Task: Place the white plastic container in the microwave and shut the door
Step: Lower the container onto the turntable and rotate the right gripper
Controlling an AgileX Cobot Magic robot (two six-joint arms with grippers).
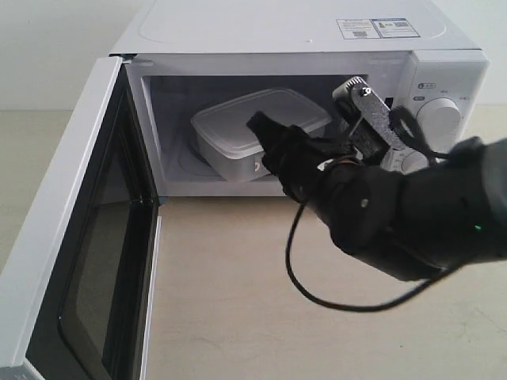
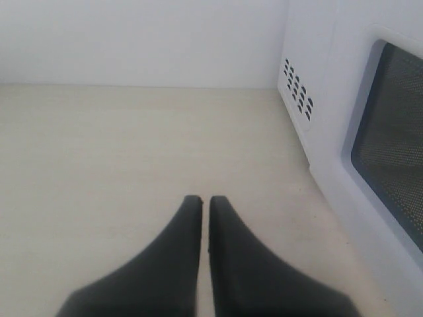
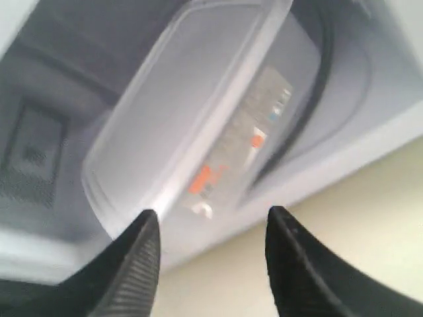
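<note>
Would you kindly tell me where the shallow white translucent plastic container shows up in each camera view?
Exterior view: the shallow white translucent plastic container sits upper middle, inside the open cavity.
Left wrist view: not in it.
Right wrist view: it fills the middle of the picture, beyond the parted fingers.
Shared landmark: the white boxy microwave, part of which shows in all three views.

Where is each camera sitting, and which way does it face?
Exterior view: in front of the microwave, looking down into its open cavity; the right arm and right gripper show.
Left wrist view: behind the shut left gripper, looking along the table beside the door; only that gripper shows.
Right wrist view: behind the open right gripper, facing into the cavity at the white plastic container; only that gripper shows.
Shared: exterior and right wrist views both show that container and the right gripper.
</note>
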